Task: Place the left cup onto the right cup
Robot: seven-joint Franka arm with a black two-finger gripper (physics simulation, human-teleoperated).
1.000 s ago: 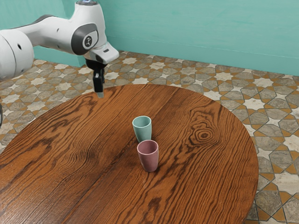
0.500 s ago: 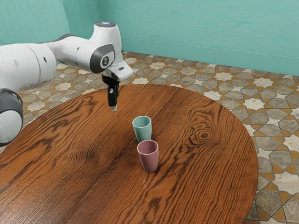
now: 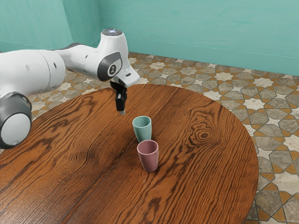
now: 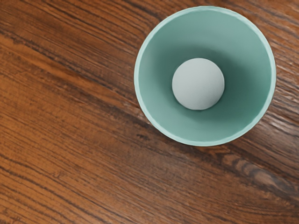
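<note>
A teal cup (image 3: 141,128) stands upright near the middle of the round wooden table (image 3: 210,177). A pink cup (image 3: 147,155) stands upright just in front of it, close beside it but apart. My gripper (image 3: 121,111) points straight down, a little above the table, behind the teal cup toward the exterior view's left and slightly higher than its rim. In the wrist view I look down into the teal cup (image 4: 204,74), which has a white ball in it, with bare wood (image 4: 70,154) around it.
The table's far edge runs just behind my gripper. Beyond it lies a patterned tile floor (image 3: 243,88) and a teal wall (image 3: 210,28). Bare wood stretches to both sides of the cups.
My arm has swung toward the exterior view's right and lowered, bringing the gripper from the table's far left edge to just behind the teal cup. Both cups stay put.
</note>
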